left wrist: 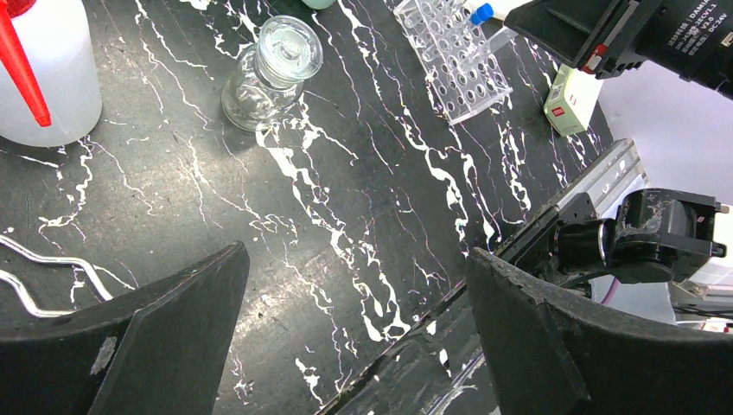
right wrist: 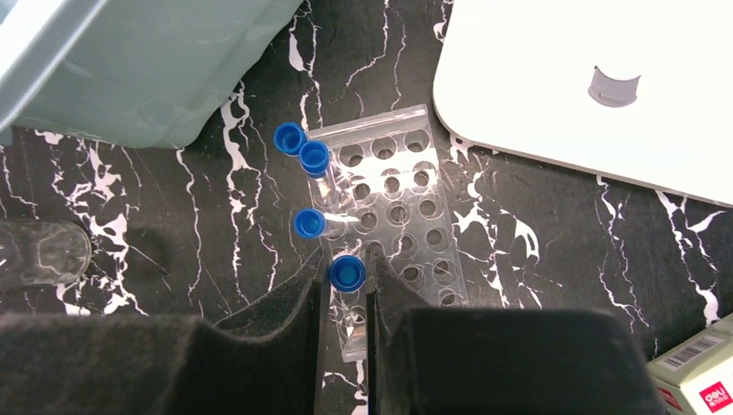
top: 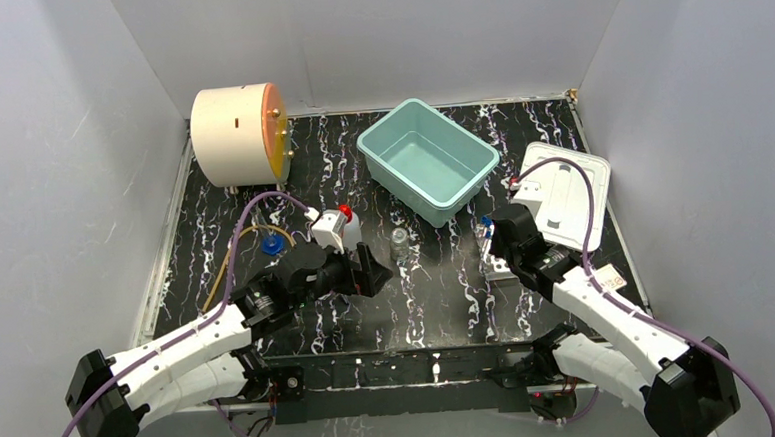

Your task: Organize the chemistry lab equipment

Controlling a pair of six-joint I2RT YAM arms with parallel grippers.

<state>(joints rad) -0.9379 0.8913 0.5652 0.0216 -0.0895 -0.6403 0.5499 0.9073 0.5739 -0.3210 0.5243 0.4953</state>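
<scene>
The right gripper [right wrist: 347, 261] pinches a thin blue-capped tube [right wrist: 347, 275], likely light and slick, just under its cap at the rack [right wrist: 406, 207]; the left gripper [left wrist: 354, 255] gapes empty.

Four blue-capped tubes [right wrist: 309, 222] are counted, and one rack [right wrist: 398, 207]. One bottle [top: 336, 228], one vial [top: 400, 244], one ring [top: 272, 246], one tubing [top: 227, 259], one bin [top: 428, 161], one drum [top: 239, 134], one lid [top: 562, 191] and one box [left wrist: 570, 102] are seen.

I see a glossy marble-patterned table [left wrist: 346, 216], a smooth clear glass vial [left wrist: 268, 73], a transparent plastic tube rack [right wrist: 398, 207], a matt teal plastic bin [top: 431, 161]
</scene>
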